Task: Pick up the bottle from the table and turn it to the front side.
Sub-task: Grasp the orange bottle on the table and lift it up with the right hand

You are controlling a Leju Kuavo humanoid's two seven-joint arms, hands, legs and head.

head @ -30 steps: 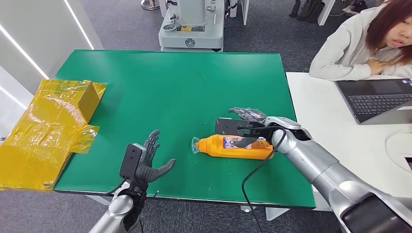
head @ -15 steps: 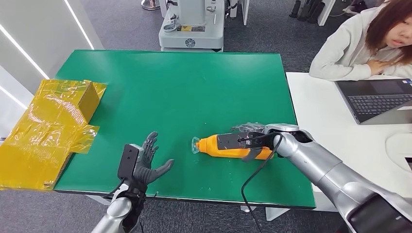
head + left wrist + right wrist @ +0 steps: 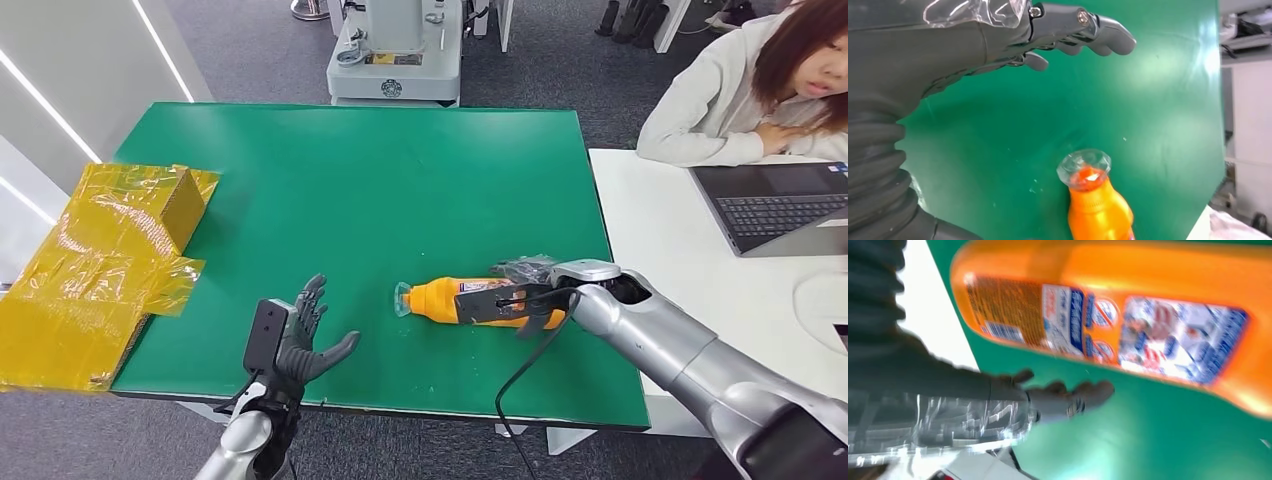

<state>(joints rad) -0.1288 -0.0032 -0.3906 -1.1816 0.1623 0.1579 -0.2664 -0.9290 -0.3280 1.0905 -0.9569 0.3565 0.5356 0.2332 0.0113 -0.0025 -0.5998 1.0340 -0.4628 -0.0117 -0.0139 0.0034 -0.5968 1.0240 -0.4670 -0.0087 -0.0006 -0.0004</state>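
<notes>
Green desk (image 3: 350, 190), grey carpet around; white side desk (image 3: 680, 260) at its right edge. Orange bottle (image 3: 450, 300) lies flat near front edge. Right hand (image 3: 525, 295) over bottle; grasp unclear. Left hand (image 3: 305, 340), fingers spread, holds nothing. Right wrist view: label (image 3: 1108, 325) visible.

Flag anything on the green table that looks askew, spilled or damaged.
The orange plastic bottle lies on its side on the green table instead of standing, clear cap toward the open left hand, with the right hand over its body. No spill or damage shows. Crinkled yellow film wraps a box at the table's left edge.
</notes>
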